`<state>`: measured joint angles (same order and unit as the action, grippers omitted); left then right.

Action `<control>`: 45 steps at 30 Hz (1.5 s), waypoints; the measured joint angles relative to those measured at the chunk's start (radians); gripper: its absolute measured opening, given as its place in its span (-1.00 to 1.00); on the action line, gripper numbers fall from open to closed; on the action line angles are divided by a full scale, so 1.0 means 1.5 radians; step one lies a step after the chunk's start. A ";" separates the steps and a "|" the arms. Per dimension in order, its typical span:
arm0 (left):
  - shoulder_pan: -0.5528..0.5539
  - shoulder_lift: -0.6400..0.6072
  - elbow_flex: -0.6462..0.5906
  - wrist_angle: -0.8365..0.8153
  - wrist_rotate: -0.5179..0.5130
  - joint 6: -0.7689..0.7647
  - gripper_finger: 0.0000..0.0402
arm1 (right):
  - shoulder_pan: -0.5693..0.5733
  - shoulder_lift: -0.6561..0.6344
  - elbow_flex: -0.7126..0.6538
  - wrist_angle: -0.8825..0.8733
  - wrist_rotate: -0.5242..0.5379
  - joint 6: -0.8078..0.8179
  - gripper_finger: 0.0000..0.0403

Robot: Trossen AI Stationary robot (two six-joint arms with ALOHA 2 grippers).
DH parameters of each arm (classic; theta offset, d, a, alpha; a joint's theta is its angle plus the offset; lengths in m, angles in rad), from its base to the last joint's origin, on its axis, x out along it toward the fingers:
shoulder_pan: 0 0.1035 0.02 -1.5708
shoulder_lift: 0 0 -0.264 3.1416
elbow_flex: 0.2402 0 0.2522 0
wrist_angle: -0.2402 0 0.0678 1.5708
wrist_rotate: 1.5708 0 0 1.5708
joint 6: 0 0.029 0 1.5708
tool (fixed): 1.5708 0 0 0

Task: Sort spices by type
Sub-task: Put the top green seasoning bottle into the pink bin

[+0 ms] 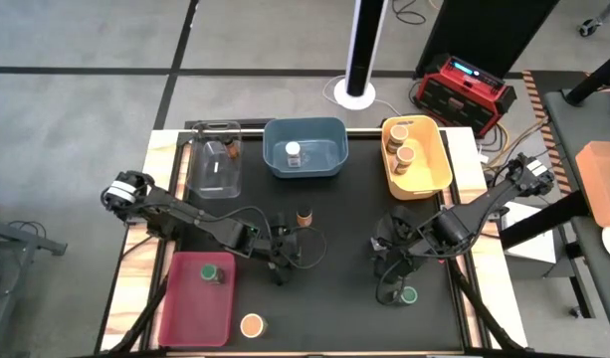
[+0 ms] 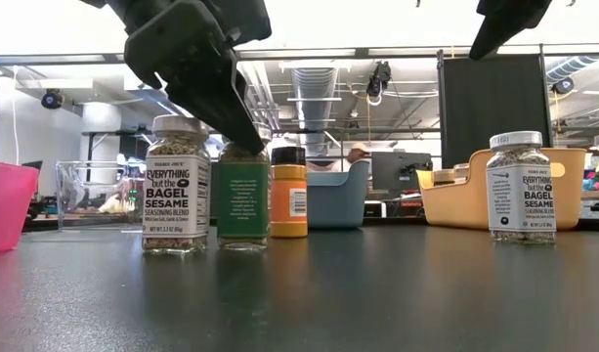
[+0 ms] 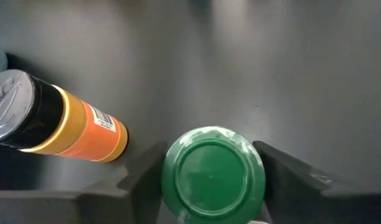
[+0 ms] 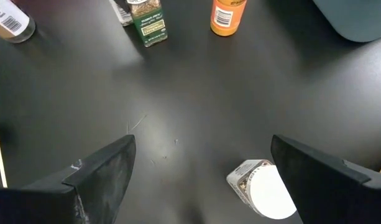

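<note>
A spice jar with a green lid (image 3: 213, 174) and a green label (image 2: 242, 200) stands upright on the black table, with my left gripper (image 3: 209, 171) around its top at mid-table (image 1: 282, 257). An orange jar with a dark lid (image 3: 66, 127) stands just beyond it (image 1: 305, 217). My right gripper (image 4: 199, 168) hangs open above the table's right half (image 1: 389, 261). A white-lidded jar (image 4: 265, 190) stands below it, untouched. My left gripper has the green lid's rim (image 3: 170, 186) between its two fingers (image 3: 143, 180), one on each side of the lid. The fingers slant down at it from the table's left. The jar stands upright with its base on the table (image 2: 242, 244).
Along the far edge stand a clear bin (image 1: 215, 164), a blue bin (image 1: 329, 164) holding one white-lidded jar, and a yellow bin (image 1: 439, 164) with jars. A red bin (image 1: 190, 308) at the near left holds a green-lidded jar. Another jar (image 1: 252, 325) stands near the front edge.
</note>
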<state>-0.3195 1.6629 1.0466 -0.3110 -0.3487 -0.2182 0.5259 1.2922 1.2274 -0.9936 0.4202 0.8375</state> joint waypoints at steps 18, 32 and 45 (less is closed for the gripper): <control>-0.049 -0.021 0.179 -0.054 -0.004 0.153 -0.05 | 0.000 0.000 0.000 0.000 0.003 0.000 0.82; -0.266 -0.061 0.417 -0.467 -0.070 -0.029 -0.05 | 0.000 0.000 -0.001 0.003 0.053 -0.009 0.82; -0.562 -0.062 0.410 -0.769 -0.156 -0.574 -0.05 | 0.000 0.002 -0.003 0.088 0.055 -0.007 0.82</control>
<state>-1.1617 1.5696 1.6611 -1.4649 -0.5825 -1.0793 0.5255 1.2958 1.2232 -0.8614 0.5031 0.8272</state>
